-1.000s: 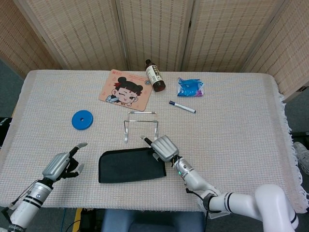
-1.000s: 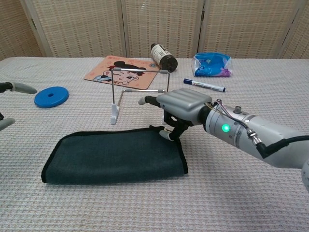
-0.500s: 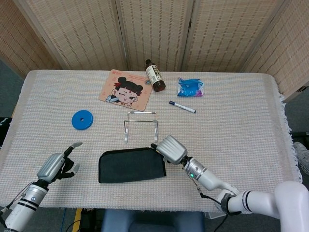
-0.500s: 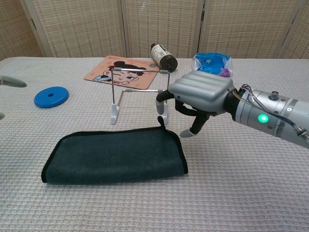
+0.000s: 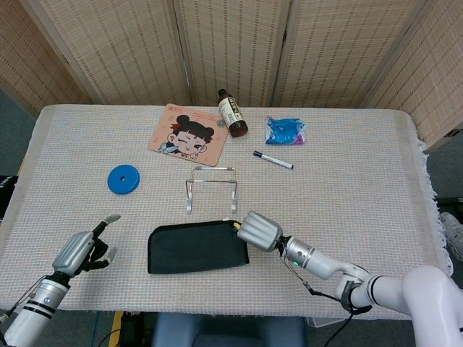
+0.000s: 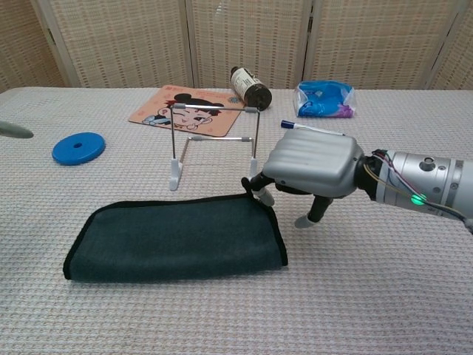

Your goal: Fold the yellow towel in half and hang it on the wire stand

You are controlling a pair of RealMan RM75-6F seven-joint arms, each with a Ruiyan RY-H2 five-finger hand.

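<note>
A dark folded towel (image 5: 195, 247) (image 6: 174, 237) lies flat near the table's front edge; no yellow cloth shows in either view. The wire stand (image 5: 211, 186) (image 6: 214, 140) stands upright just behind it, bare. My right hand (image 5: 258, 230) (image 6: 310, 174) hovers palm down at the towel's far right corner. One of its fingertips (image 6: 259, 194) is at that corner, but another is off the towel to the right. My left hand (image 5: 79, 249) floats off the towel's left end with its fingers apart and nothing in it. The chest view shows just one of its fingertips (image 6: 11, 132).
A blue disc (image 5: 123, 179) (image 6: 77, 147) lies at the left. Behind the stand are a cartoon mat (image 5: 187, 135), a brown bottle (image 5: 231, 113) on its side, a blue bag (image 5: 285, 131) and a marker (image 5: 273, 160).
My right hand lifted off the towel's corner, slid right and came back down onto it. My left hand drifted left toward the front edge. The towel stayed flat.
</note>
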